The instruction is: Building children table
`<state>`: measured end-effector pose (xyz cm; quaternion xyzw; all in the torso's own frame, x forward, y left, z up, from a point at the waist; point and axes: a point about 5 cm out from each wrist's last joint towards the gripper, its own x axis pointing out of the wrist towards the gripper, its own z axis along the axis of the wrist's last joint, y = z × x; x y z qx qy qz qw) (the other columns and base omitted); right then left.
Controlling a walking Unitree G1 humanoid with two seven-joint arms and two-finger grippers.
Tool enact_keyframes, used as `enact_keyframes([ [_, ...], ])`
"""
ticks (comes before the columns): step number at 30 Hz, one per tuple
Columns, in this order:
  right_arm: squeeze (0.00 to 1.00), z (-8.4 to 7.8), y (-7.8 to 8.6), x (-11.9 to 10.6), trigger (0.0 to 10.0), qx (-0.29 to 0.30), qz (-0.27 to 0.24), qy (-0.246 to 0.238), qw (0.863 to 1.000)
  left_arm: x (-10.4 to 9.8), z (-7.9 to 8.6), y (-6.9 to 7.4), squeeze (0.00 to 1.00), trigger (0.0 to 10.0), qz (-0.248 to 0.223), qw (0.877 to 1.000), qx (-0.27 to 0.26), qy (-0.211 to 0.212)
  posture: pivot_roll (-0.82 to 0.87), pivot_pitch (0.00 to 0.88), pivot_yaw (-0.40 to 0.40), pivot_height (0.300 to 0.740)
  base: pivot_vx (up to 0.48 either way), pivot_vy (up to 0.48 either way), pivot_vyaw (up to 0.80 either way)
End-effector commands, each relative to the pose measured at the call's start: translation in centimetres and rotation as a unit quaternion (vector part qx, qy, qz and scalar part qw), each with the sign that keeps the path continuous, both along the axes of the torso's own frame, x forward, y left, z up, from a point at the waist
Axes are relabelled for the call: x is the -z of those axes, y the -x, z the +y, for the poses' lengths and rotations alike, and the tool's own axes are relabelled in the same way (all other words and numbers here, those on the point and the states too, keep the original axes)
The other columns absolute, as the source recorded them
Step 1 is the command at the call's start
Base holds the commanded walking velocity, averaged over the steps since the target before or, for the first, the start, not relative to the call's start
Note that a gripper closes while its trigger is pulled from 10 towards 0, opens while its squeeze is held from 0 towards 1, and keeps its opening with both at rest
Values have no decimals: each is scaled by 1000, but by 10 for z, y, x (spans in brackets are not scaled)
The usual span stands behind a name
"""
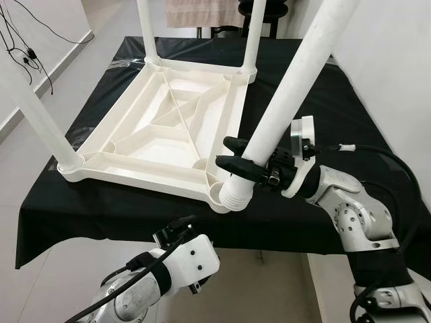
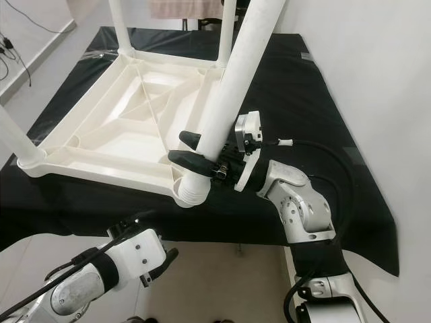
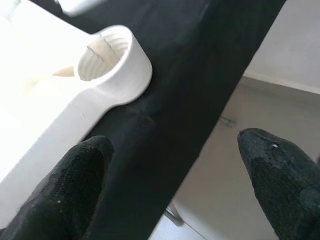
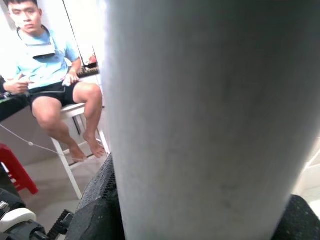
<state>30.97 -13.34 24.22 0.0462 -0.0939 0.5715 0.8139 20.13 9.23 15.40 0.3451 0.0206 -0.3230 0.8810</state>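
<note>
Right gripper (image 1: 234, 153) jaws clamped; left gripper (image 3: 175, 185) jaws apart.

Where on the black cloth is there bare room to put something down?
Bare: the black cloth right of the upturned tabletop, and the front strip along its near edge. Crowded: the near right corner, where the right gripper holds the leg.

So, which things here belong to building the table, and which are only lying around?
Job:
- upturned white tabletop
- three fitted legs
- fourth leg, gripped by right gripper
- empty corner socket
- left gripper

Lying about:
- black cloth
- cables
- seated person
</note>
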Motion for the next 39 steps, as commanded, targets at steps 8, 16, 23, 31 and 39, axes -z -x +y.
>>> enact_keyframes([
  [8, 0, -3, -3, -2, 10000, 15, -13, 0, 1000, 6, -6, 9, 0, 10000, 5, 1000, -2, -7, -45, 135, -55, 740, 0, 0, 0],
  [16, 0, -5, -19, -2, 10000, 83, -14, 5, 996, 4, -7, 11, 0, 10000, 4, 1000, -6, -8, -47, 149, -59, 740, 0, 0, 0],
  [23, 0, 29, -23, 8, 10000, 79, 14, -6, 997, 0, -7, 14, 0, 10000, 2, 1000, -11, -8, -60, 168, -86, 740, 0, 0, 0],
  [31, 0, 53, -7, 20, 10000, -46, 15, 9, 999, -3, -8, 20, 0, 10000, -7, 1000, -11, -9, -68, 187, -95, 740, 0, 0, 0],
  [39, 0, 55, -18, 32, 10000, -64, 19, 45, 997, -8, -7, 29, 0, 10000, -14, 1000, -17, -13, -34, 226, -114, 740, 0, 0, 0],
])
